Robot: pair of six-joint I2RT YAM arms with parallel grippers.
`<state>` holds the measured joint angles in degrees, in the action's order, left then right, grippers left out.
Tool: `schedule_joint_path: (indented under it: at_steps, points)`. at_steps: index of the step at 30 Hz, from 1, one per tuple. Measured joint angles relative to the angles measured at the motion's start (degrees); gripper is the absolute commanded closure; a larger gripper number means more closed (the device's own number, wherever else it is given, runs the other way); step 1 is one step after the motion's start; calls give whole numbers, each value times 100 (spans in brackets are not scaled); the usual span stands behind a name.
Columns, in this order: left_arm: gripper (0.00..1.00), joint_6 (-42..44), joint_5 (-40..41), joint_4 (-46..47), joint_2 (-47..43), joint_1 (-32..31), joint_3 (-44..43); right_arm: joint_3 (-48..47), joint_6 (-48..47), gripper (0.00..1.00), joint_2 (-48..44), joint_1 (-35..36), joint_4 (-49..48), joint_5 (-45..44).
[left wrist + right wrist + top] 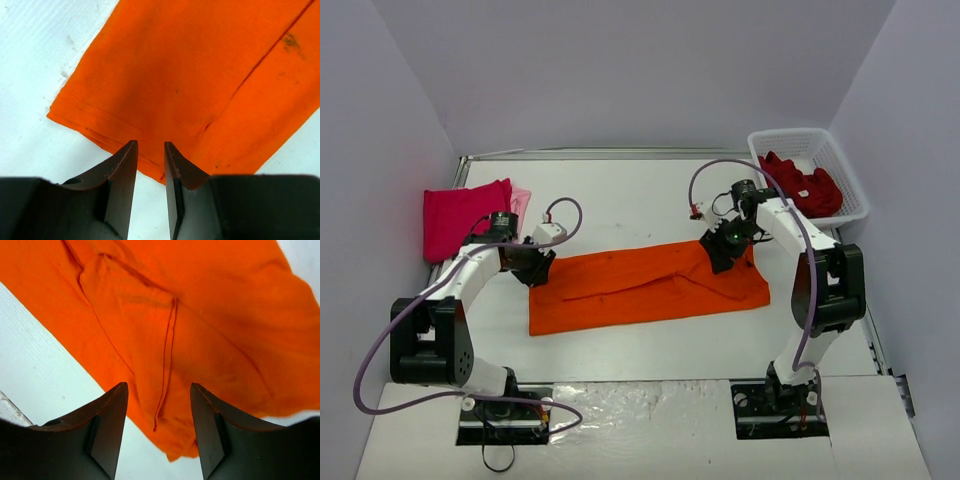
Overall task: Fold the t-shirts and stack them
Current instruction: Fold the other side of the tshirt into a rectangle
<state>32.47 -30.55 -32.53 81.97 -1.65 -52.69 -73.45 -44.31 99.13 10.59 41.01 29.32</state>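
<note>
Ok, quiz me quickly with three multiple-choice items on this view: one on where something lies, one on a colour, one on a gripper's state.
1. Where are the dark red t-shirts?
A in the white basket at the far right
B spread flat in the middle
C stacked at the left edge

2. What colour is the spread t-shirt?
A pale pink
B orange
C dark red

3. How does the right gripper stand?
A shut on cloth
B open over the cloth
C out of view

Key:
1 A, red cloth shows inside the lattice walls.
2 B, it is bright orange in all three views.
3 B, its wrist view shows the fingers well apart with nothing pinched.
</note>
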Motion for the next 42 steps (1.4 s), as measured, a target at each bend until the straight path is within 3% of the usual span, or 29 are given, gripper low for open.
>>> schedule_joint_path:
  at_steps: [13,21,42]
  points:
    - [73,-109,284,79,11,2,-2,-994,-481,58,1685,2,446,756]
    - [73,-144,389,81,17,22,-2,-1517,-664,60,1967,26,678,1003]
    - [73,-160,409,120,85,28,-2,-1521,-942,63,2258,258,1215,1106]
